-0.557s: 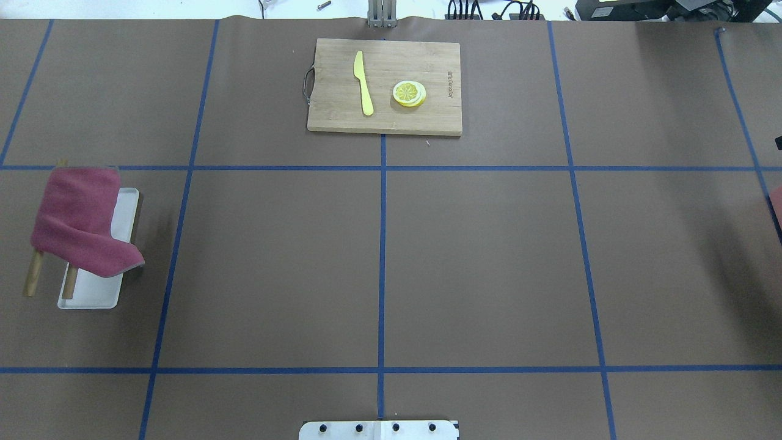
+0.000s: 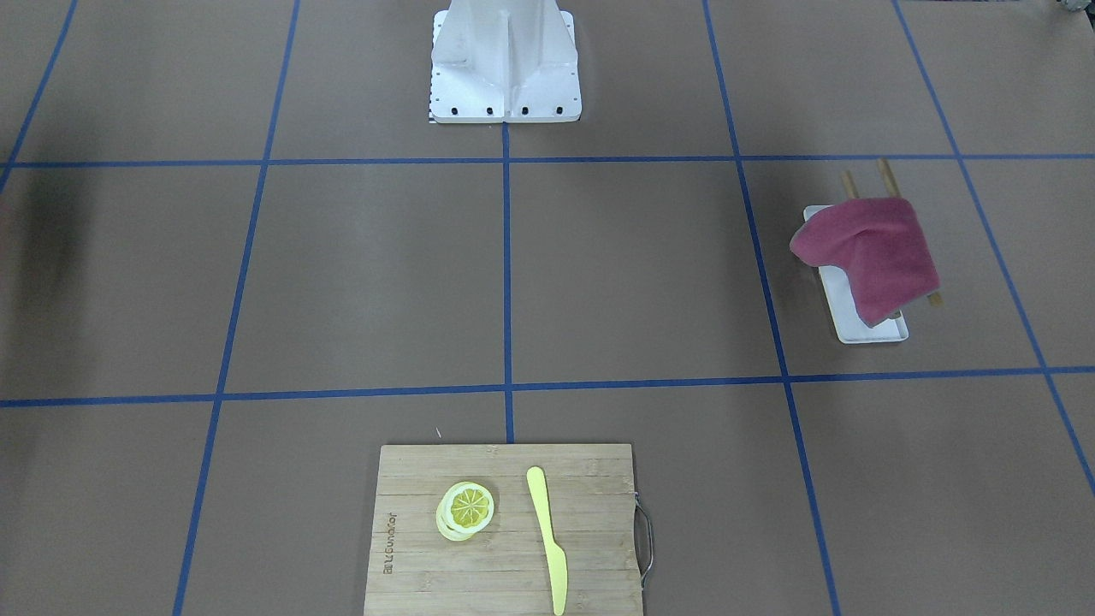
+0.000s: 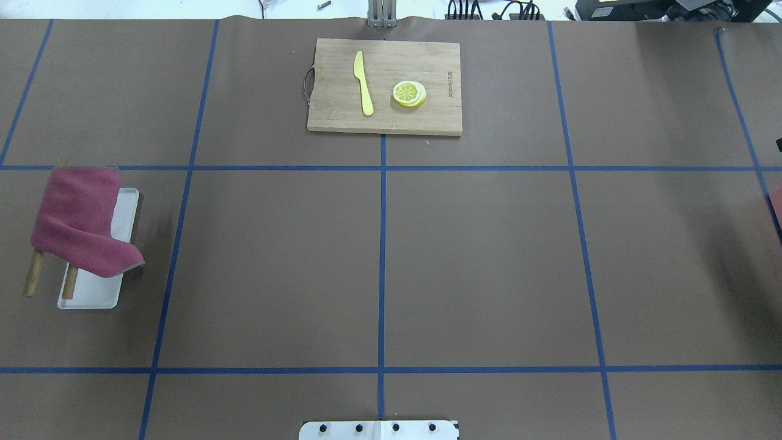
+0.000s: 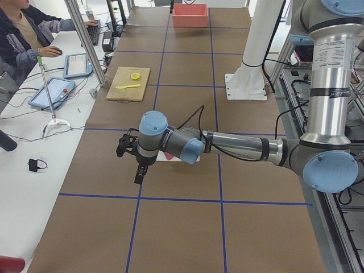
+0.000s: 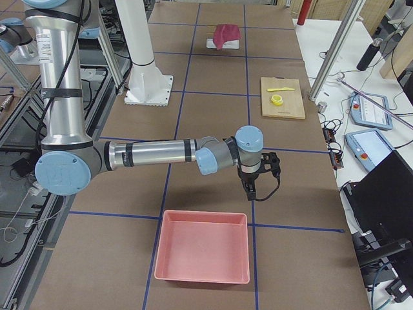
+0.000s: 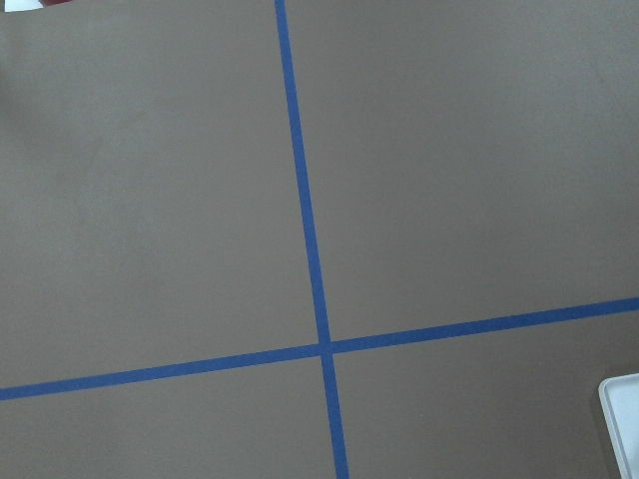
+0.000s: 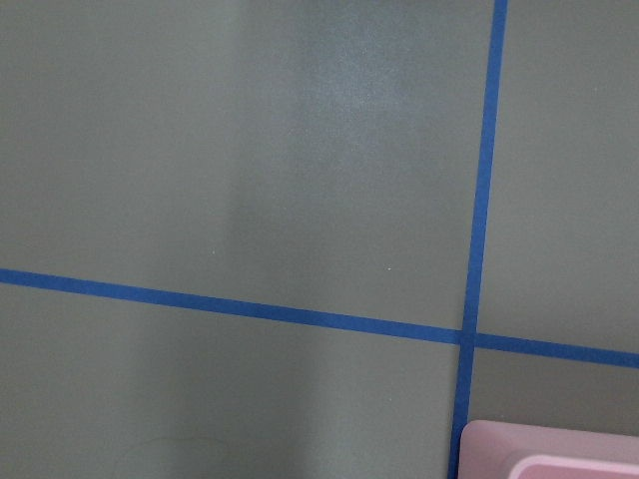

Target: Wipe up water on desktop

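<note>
The brown desktop (image 3: 476, 263) with blue tape lines fills the overhead view; I see no water on it in any view. A dark red cloth (image 3: 76, 220) hangs over a small wooden rack above a white tray (image 3: 91, 296) at the left side; it also shows in the front view (image 2: 873, 252). My left gripper (image 4: 138, 173) shows only in the exterior left view, hovering near the tray; it is open. My right gripper (image 5: 250, 190) shows only in the exterior right view, above bare desktop; it is open.
A bamboo cutting board (image 3: 342, 116) at the far middle carries a yellow knife (image 3: 363, 82) and lemon slices (image 3: 409, 93). A pink bin (image 5: 203, 248) stands at the right end. The white robot base (image 2: 505, 68) is at the near middle edge.
Nothing on the table has moved. The faint shadow beside the white tray has thinned a little.
</note>
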